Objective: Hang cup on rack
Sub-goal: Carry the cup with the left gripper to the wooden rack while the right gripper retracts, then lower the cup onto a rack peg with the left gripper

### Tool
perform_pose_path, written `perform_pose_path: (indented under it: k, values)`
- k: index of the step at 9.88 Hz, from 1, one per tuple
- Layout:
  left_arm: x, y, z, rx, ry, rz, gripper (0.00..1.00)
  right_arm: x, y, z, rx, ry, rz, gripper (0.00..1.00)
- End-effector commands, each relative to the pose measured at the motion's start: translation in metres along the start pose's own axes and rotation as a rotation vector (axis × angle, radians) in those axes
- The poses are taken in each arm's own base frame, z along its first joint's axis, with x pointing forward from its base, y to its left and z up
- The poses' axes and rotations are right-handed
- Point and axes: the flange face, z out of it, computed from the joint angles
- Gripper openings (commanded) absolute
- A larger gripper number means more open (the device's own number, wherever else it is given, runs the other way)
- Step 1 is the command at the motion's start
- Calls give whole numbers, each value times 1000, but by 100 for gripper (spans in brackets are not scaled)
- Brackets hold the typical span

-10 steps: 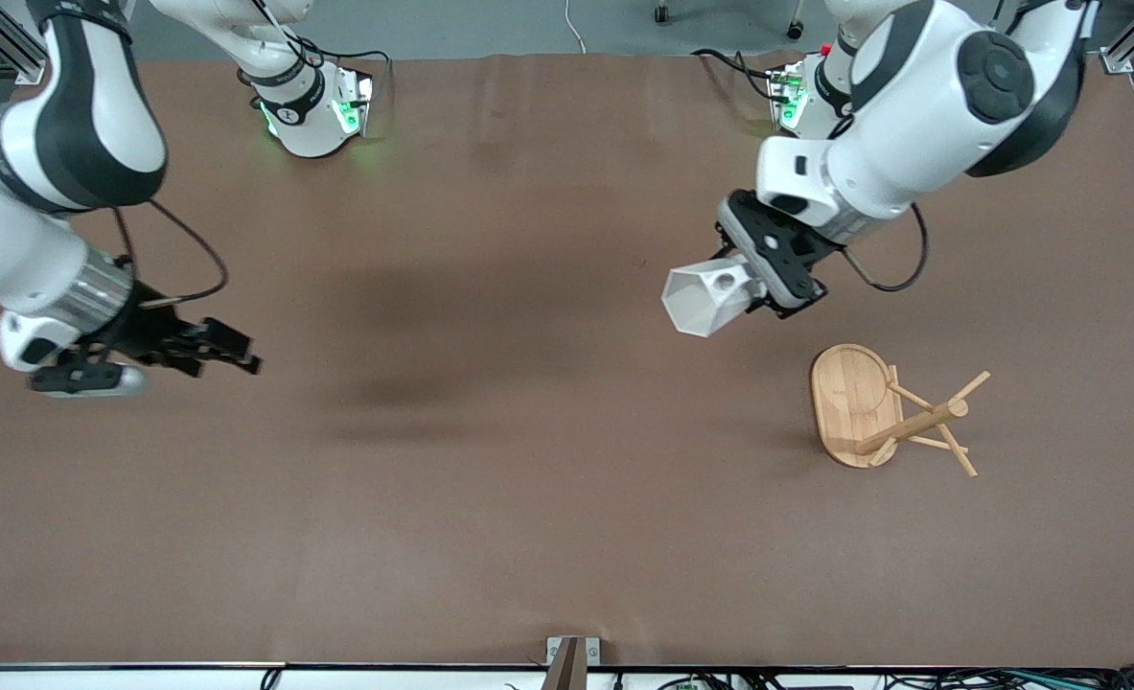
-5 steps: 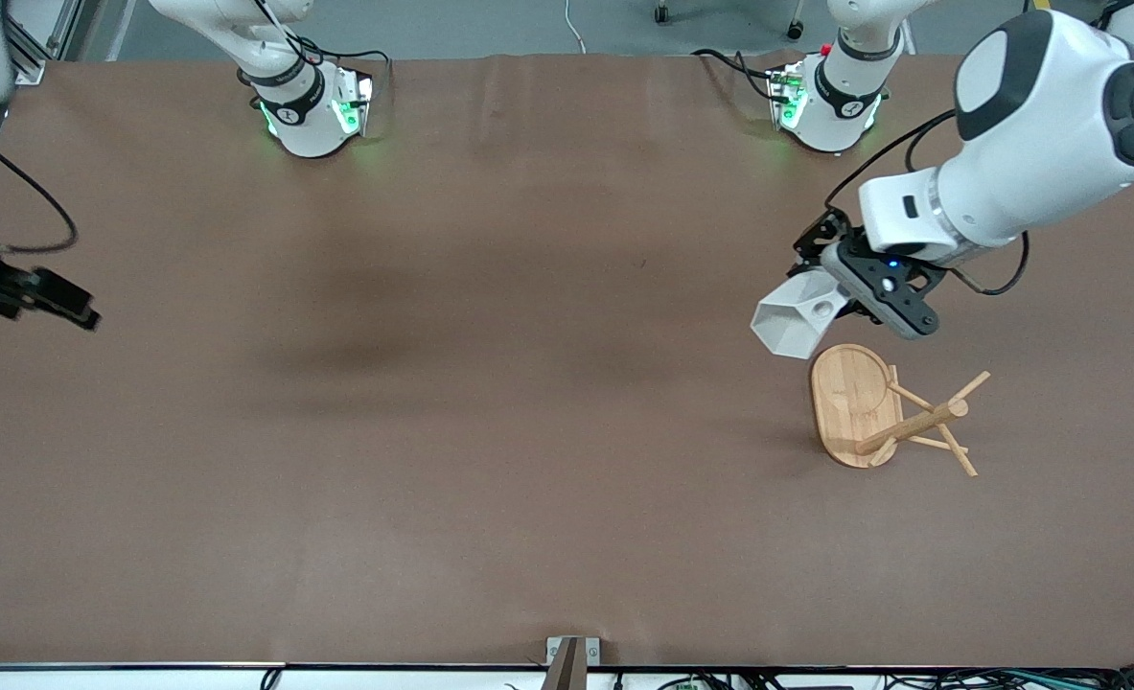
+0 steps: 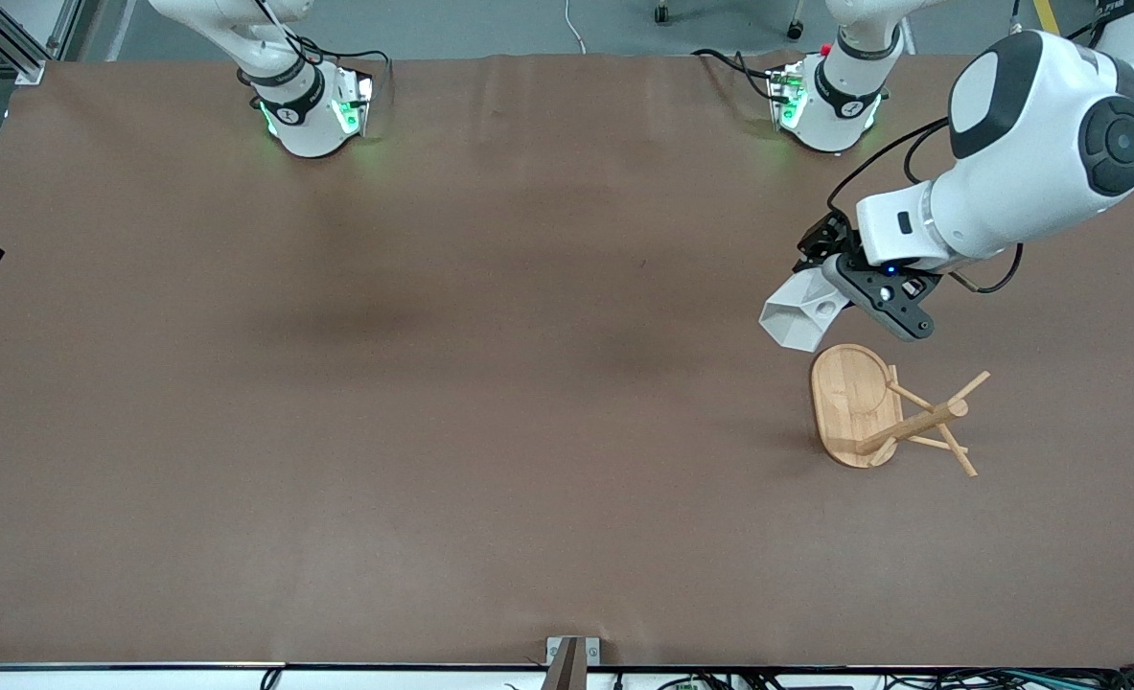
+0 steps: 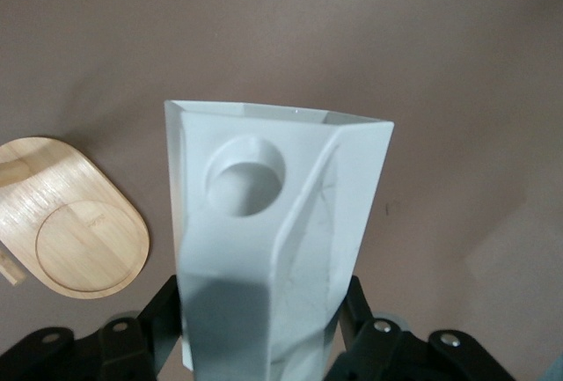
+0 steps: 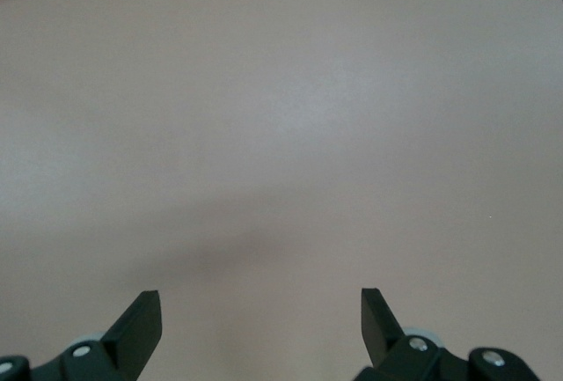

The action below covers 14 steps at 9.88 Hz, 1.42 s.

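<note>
Two black fingers (image 4: 158,311) of the left gripper (image 3: 840,287) were clenched on the cup (image 3: 801,314) at its base end, one on each side, holding it in the air over the table (image 3: 490,431) just above the rim of the rack's base. The cup — white and faceted — lay tipped over, its long axis running from the gripper toward the right arm's end of the table and slightly down, its open mouth pointing away from the fingers; whether anything was inside could not be told. Its flat tab handle, pierced by a round hole (image 4: 244,176), faced up toward the wrist camera. The rack (image 3: 888,412) stood on the table nearer the front camera, its oval bamboo base bare, its post and thin pegs slanting outward. The right gripper (image 5: 260,319) waited with jaws spread wide — holding nothing — over bare table at the right arm's end. No writing could be read.
</note>
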Motion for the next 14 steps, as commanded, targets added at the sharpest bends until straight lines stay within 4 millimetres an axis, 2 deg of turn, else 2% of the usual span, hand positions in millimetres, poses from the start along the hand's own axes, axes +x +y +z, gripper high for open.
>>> perform_pose_path:
  k: [1, 3, 7, 11, 14]
  values:
    - [-11, -23, 45, 67, -42, -59, 1, -6, -11, 4, -16, -59, -34, 100]
    - [-12, -53, 62, 112, -80, -58, 1, -5, -13, 4, -13, -44, -37, 100]
    - [-10, -61, 82, 103, -102, -52, 1, -5, -13, 5, -13, -47, -37, 100]
    - [-8, -82, 74, 138, -95, -52, 1, -6, -13, 5, -6, -51, -37, 100]
    - [-3, -84, 78, 120, -61, -97, 1, -5, -13, 6, -6, -52, -37, 100]
